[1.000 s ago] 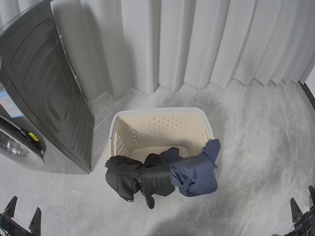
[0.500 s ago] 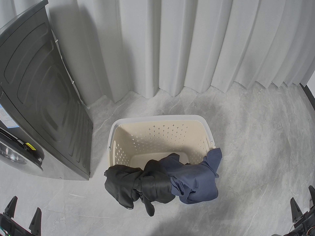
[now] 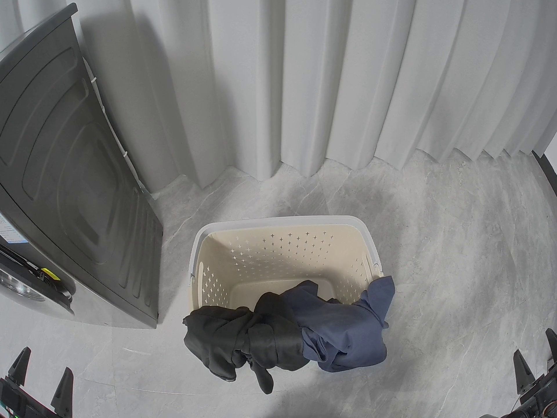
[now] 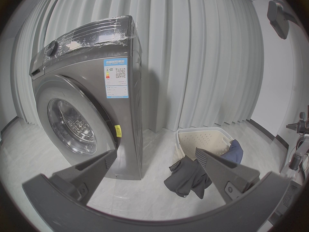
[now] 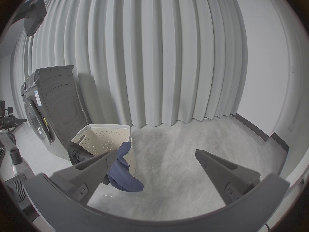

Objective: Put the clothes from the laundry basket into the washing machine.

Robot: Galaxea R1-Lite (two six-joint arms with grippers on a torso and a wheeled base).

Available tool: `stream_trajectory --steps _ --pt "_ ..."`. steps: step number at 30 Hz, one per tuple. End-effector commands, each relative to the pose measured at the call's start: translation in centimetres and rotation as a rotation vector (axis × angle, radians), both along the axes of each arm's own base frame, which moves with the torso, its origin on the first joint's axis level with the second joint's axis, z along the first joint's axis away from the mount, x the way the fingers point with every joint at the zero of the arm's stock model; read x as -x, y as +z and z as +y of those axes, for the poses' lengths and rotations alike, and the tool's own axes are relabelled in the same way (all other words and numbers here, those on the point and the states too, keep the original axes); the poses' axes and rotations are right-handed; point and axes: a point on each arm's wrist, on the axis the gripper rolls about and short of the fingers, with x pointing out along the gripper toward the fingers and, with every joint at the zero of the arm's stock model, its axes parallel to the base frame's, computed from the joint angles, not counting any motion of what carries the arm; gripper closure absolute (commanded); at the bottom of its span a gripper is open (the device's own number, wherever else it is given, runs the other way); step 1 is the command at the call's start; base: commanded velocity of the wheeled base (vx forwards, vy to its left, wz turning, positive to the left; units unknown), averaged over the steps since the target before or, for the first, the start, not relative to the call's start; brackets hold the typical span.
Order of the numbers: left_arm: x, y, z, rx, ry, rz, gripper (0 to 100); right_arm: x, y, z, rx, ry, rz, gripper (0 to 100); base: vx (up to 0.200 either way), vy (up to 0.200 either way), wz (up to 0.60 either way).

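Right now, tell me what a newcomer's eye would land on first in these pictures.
The cream laundry basket on the floor before the white curtain, with a black garment and a blue garment slung over its near rim and hanging outside. Then the dark grey washing machine standing to the basket's left. The left gripper and right gripper sit open at the near corners.

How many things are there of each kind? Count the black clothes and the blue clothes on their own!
Black clothes: 1
Blue clothes: 1
Laundry basket: 1
Washing machine: 1
Total: 4
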Motion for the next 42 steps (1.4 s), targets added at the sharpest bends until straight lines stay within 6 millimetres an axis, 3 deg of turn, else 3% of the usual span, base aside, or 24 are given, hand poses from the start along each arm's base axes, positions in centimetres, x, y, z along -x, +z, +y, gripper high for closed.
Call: stream_trajectory --steps 1,5,14,20,26,38,42 --pt "-0.04 -0.47 0.0 0.0 0.0 0.006 0 -0.01 -0.52 0.0 0.0 0.001 0.003 0 0.0 0.0 0.0" --pt "-0.04 -0.47 0.0 0.0 0.0 0.006 0 -0.01 -0.52 0.0 0.0 0.001 0.003 0 0.0 0.0 0.0" --pt "-0.04 -0.49 0.0 0.0 0.0 0.007 0 -0.01 -0.52 0.0 0.0 0.001 0.003 0 0.2 0.0 0.0" --pt "-0.04 -0.47 0.0 0.0 0.0 0.006 0 -0.01 -0.52 0.0 0.0 0.001 0.003 0 0.0 0.0 0.0" --pt "-0.04 -0.47 0.0 0.0 0.0 0.006 0 -0.01 -0.52 0.0 0.0 0.001 0.003 0 0.0 -0.2 0.0" --pt "-0.04 -0.47 0.0 0.003 0.0 0.006 0 -0.01 -0.52 0.0 0.0 0.001 0.003 0 0.0 0.0 0.0" --pt "-0.04 -0.47 0.0 0.003 0.0 0.006 0 -0.01 -0.52 0.0 0.0 0.001 0.003 0 0.2 0.0 0.0"
